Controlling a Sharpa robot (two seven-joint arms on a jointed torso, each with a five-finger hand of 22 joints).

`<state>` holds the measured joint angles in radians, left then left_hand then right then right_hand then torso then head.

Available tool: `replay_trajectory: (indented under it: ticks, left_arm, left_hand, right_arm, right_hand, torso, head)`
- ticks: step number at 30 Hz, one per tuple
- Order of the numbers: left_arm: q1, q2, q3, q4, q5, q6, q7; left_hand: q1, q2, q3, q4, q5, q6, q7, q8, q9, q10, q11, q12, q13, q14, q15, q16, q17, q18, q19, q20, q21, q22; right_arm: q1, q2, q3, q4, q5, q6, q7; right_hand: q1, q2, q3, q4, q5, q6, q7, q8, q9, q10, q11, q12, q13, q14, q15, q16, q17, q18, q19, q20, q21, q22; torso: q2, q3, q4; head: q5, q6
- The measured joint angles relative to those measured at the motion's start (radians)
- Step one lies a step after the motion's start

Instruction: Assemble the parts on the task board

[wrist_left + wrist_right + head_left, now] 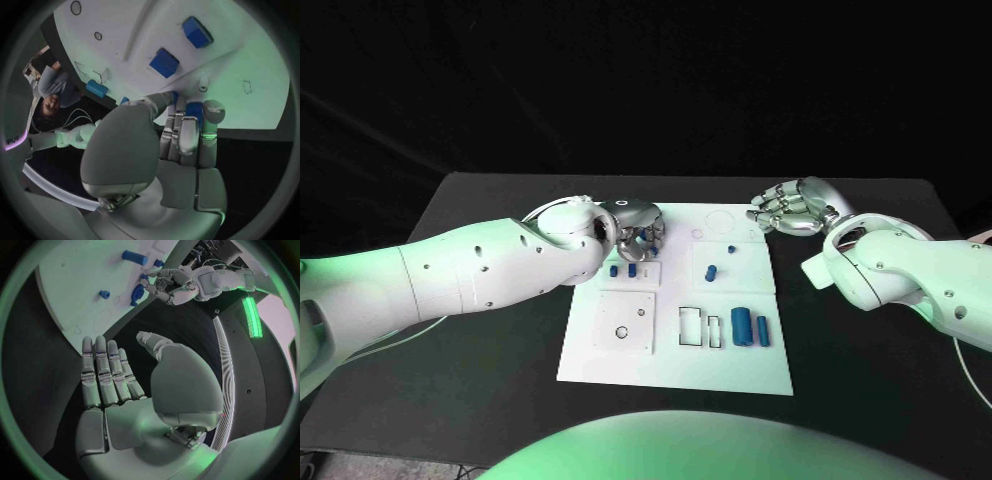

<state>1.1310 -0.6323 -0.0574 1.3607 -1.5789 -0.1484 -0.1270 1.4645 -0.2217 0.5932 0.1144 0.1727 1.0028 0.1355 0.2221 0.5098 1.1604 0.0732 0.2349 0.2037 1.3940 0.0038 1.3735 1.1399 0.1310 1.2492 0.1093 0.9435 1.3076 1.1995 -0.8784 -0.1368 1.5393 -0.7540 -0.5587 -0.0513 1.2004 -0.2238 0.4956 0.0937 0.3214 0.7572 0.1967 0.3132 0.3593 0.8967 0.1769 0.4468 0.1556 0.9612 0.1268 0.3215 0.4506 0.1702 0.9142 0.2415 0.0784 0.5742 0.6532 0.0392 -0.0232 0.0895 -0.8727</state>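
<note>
Head view is showing the left robot hand (635, 232) working at the far left part of the white board (678, 370), its fingers curled down among the small blue pieces (629, 269) lying there. Left wrist view is showing those fingers (187, 135) closing around a blue piece (194, 110), though whether it is firmly clamped I cannot tell. The right robot hand (790, 208) is hovering over the table (473, 390) at the board's far right corner, fingers apart and straight, carrying nothing. Two blue cylinders (750, 328) are lying near the board's right side, and another small blue piece (713, 271) is lying mid-board. The risk, as I judge it, is a loose pinch: the piece could be slipping or tilting on lifting, or the knuckles could be nudging neighbouring pieces out of place.
</note>
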Motion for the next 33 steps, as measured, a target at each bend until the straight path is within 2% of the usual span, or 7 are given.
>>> replay_trajectory:
  ticks: [7,13,21,33]
  left_arm:
    - [0.001,-0.036,0.017,0.04,0.035,-0.042,0.011]
    - [0.006,-0.065,0.025,0.067,0.058,-0.061,0.022]
    - [0.007,-0.102,0.026,0.081,0.083,-0.059,0.028]
    - [0.004,-0.135,0.026,0.069,0.109,-0.037,0.028]
  left_hand:
    - [-0.009,-0.002,-0.003,-0.003,0.002,0.0,0.0,0.0,0.0,0.0,0.0,-0.011,-0.002,0.0,0.0,0.004,0.0,0.0,0.0,0.0,0.006,0.0]
    - [-0.017,-0.005,0.001,-0.007,0.008,0.0,0.0,-0.004,-0.002,0.0,0.0,-0.021,-0.005,0.0,0.0,0.004,-0.002,0.0,0.0,0.0,0.006,0.0]
    - [-0.021,-0.009,0.003,-0.009,0.012,0.0,0.0,-0.004,-0.002,0.003,0.004,-0.026,-0.006,0.003,0.004,0.004,-0.001,0.0,0.0,0.0,0.005,0.0]
    - [-0.028,-0.015,0.007,-0.018,0.017,0.0,0.0,-0.01,-0.004,0.003,0.004,-0.041,-0.01,0.003,0.004,0.004,-0.008,0.0,0.0,0.0,0.005,0.0]
  right_arm:
    - [0.0,-0.003,0.0,0.0,0.0,-0.001,0.0]
    - [0.0,-0.006,0.0,-0.001,0.0,-0.001,0.0]
    - [0.0,-0.008,0.0,-0.001,0.0,-0.001,-0.001]
    - [0.0,-0.009,0.0,0.0,0.0,-0.002,-0.001]
  right_hand:
    - [0.0,0.0,0.0,0.0,0.0,0.0,0.0,0.0,0.0,0.0,0.0,0.0,0.0,0.0,0.0,0.0,0.0,0.0,0.0,0.0,0.0,0.0]
    - [0.0,0.0,0.0,0.0,0.0,0.0,0.0,0.0,-0.002,0.0,0.0,0.0,-0.003,0.0,0.0,-0.006,-0.001,0.0,0.0,0.0,0.0,-0.003]
    - [0.0,0.0,0.0,0.0,0.0,0.0,0.0,0.0,-0.002,0.0,0.0,0.0,-0.003,0.0,0.0,-0.006,-0.001,0.0,0.0,0.0,0.0,-0.003]
    - [0.0,0.0,0.0,0.0,0.0,0.0,0.0,0.0,-0.001,0.0,0.0,0.0,-0.004,0.0,0.0,-0.006,-0.001,0.0,0.0,0.0,0.0,-0.005]
  torso:
    - [0.0,0.0,0.0009]
    - [-0.002,0.0,0.0035]
    - [-0.003,0.0,0.0048]
    - [-0.003,-0.0012,0.0055]
  head:
    - [-0.001,0.0]
    - [0.001,0.0]
    - [0.001,0.0]
    - [0.004,0.0]
